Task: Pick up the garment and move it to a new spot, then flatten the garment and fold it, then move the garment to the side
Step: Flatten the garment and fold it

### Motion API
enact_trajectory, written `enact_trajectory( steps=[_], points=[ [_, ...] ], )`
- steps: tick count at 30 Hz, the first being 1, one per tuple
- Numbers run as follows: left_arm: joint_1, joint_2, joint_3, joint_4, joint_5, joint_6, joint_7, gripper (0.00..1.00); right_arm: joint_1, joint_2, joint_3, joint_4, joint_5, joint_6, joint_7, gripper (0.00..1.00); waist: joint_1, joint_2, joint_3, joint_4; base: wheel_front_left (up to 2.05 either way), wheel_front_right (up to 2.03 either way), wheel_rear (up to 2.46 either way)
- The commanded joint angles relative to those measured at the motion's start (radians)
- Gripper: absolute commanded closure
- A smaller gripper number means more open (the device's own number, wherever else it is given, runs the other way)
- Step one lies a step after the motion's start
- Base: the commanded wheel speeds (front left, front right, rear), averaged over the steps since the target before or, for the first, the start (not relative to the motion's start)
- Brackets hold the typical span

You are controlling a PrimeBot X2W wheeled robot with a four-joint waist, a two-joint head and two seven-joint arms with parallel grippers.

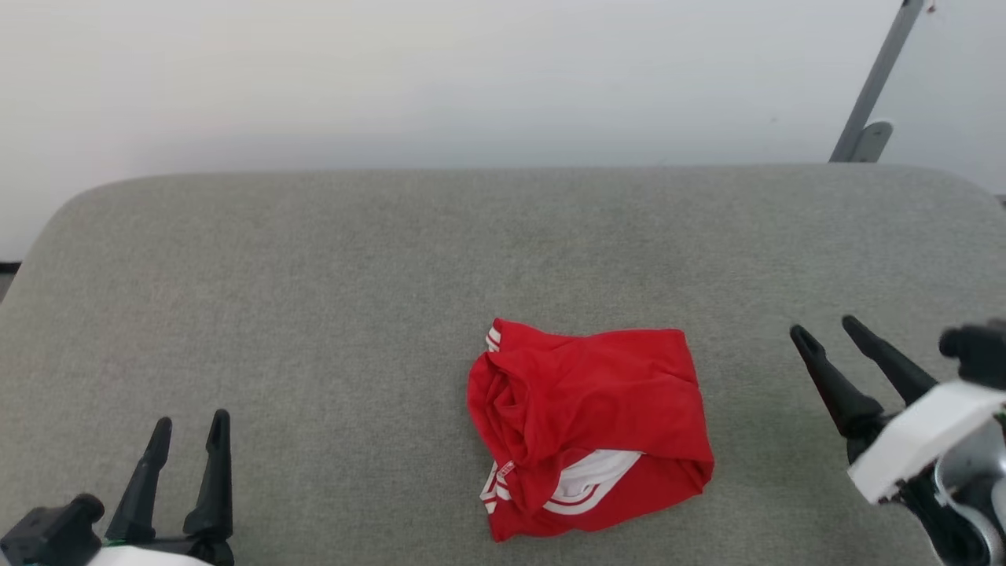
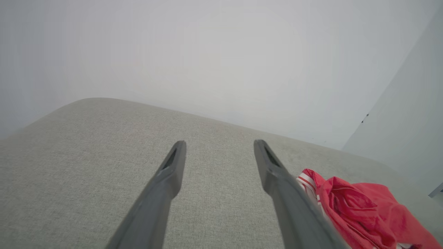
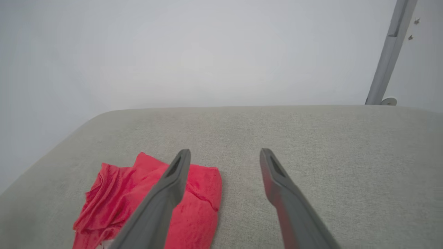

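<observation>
The garment point(image 1: 585, 428) is a red shirt with white and striped trim, lying crumpled in a loose heap on the grey fabric surface point(image 1: 354, 275), a little right of centre and near the front. Its print is partly hidden in the folds. My left gripper point(image 1: 189, 424) stands open at the lower left, well apart from the shirt. My right gripper point(image 1: 825, 330) is open to the right of the shirt, tilted left, touching nothing. In the left wrist view the garment point(image 2: 363, 211) lies beyond the right finger, with the left gripper point(image 2: 219, 143) open. In the right wrist view the garment point(image 3: 200, 204) lies behind the left finger of the open right gripper point(image 3: 225, 152).
The grey padded surface has rounded far corners and ends at a white wall point(image 1: 471, 79). A grey metal post point(image 1: 876, 86) with a round foot stands behind the far right corner. Bare fabric spreads to the left and behind the shirt.
</observation>
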Motion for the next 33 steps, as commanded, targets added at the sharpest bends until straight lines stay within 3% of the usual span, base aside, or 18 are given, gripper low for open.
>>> enact_trajectory(
  steps=[1,6,14,33],
  points=[
    [0.014,0.002,0.006,-0.001,0.014,-0.004,-0.004,0.0,0.017,0.002,-0.003,0.009,-0.012,0.0,-0.032,0.0,0.0,-0.0001,-0.014,-0.012,0.0,0.0,0.0],
    [0.037,0.004,0.017,0.004,0.024,-0.004,-0.004,0.0,0.064,0.002,-0.016,0.062,-0.049,0.0,-0.18,0.0,0.0,-0.0001,-0.033,-0.028,0.0,0.0,0.0],
    [0.068,0.004,0.049,0.03,0.052,-0.004,-0.004,0.0,0.098,0.016,-0.007,0.144,-0.102,0.0,-0.319,0.0,0.0,-0.0001,-0.061,-0.044,0.0,0.0,0.0],
    [0.102,-0.015,0.085,0.051,0.057,-0.004,-0.004,0.0,0.136,0.041,0.021,0.254,-0.099,0.0,-0.42,0.0,0.0,-0.0001,-0.094,-0.033,0.0,0.0,0.0]
  ],
)
